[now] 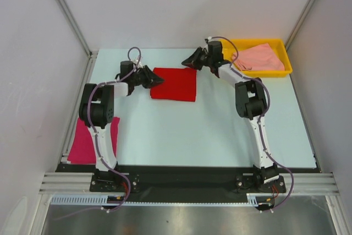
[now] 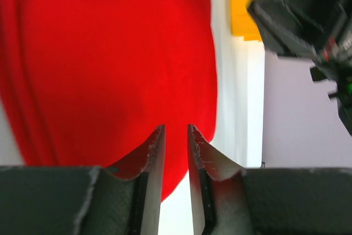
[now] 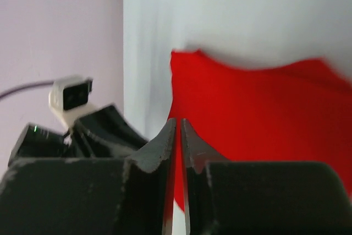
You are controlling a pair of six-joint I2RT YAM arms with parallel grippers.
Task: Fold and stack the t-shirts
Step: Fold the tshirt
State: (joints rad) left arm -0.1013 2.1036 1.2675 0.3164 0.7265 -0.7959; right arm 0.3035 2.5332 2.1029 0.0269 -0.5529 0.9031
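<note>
Two matching units, left arm (image 1: 98, 108) and right arm (image 1: 250, 100): white shells on the long links, bulky black housings at the joints, each on a black base (image 1: 110, 182) with a bit of red wiring at the foot. Thin purple cable (image 1: 133, 52) loops clear at each wrist, then runs down the links to the base. Left claw (image 2: 176, 130) and right claw (image 3: 178, 122) are matt black, fingers (image 2: 155, 158) tapering to thin flat blades with pale scuffing along the edges; a small white camera box (image 3: 71, 93) sits on the left wrist.
</note>
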